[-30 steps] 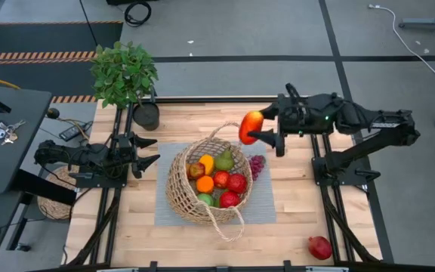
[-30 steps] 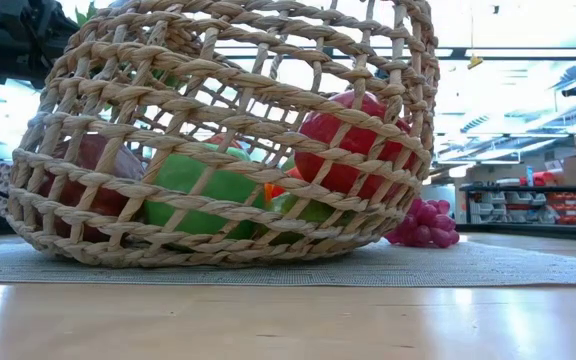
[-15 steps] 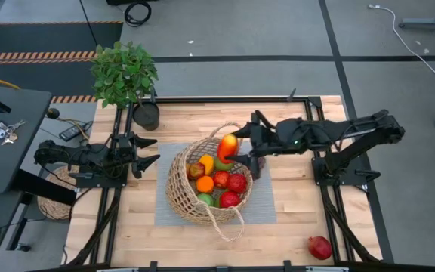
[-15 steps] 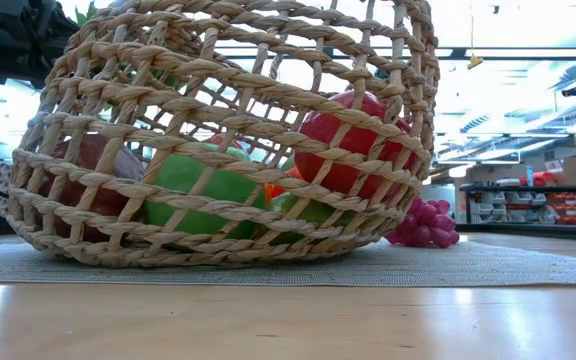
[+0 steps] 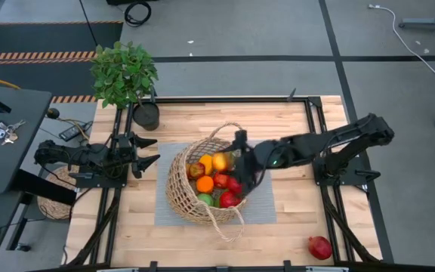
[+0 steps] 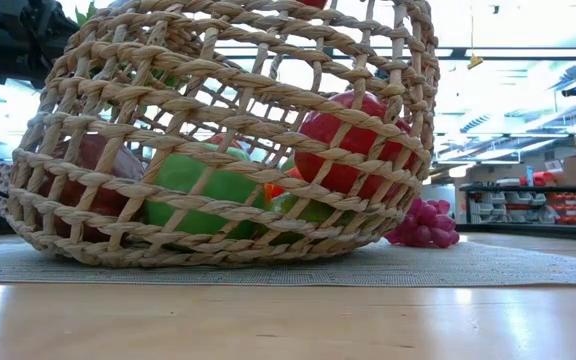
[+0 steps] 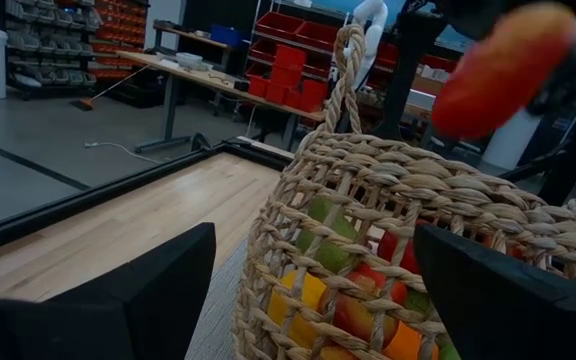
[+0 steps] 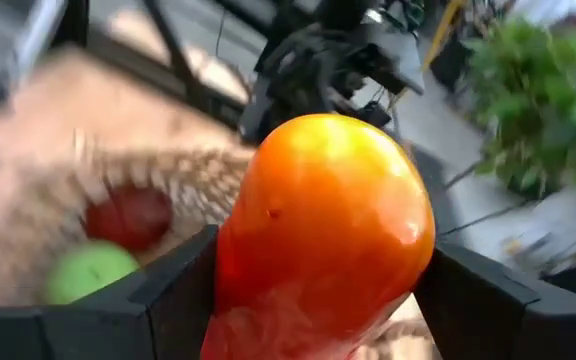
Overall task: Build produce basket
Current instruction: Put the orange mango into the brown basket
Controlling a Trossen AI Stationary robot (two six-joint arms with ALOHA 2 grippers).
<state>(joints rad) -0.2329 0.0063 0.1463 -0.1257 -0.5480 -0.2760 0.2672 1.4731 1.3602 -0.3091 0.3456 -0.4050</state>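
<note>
Wooden surface (image 5: 293,219) carries a grey mat (image 5: 266,208) at centre; basket (image 5: 180,193) sits on it, already loaded with produce (image 5: 216,181). Right gripper (image 5: 232,160) reaches in over the basket rim from 3 o'clock, jaws clamped on an orange-red mango (image 8: 323,235) just above the pile. Purple grapes (image 6: 423,225) lie on the mat just beside the basket. Pomegranate (image 5: 319,246) sits alone at 5 o'clock, well apart. Left gripper (image 5: 148,151) waits at 9 o'clock, jaws apart. Potted plant (image 5: 125,74) at 11 o'clock.
</note>
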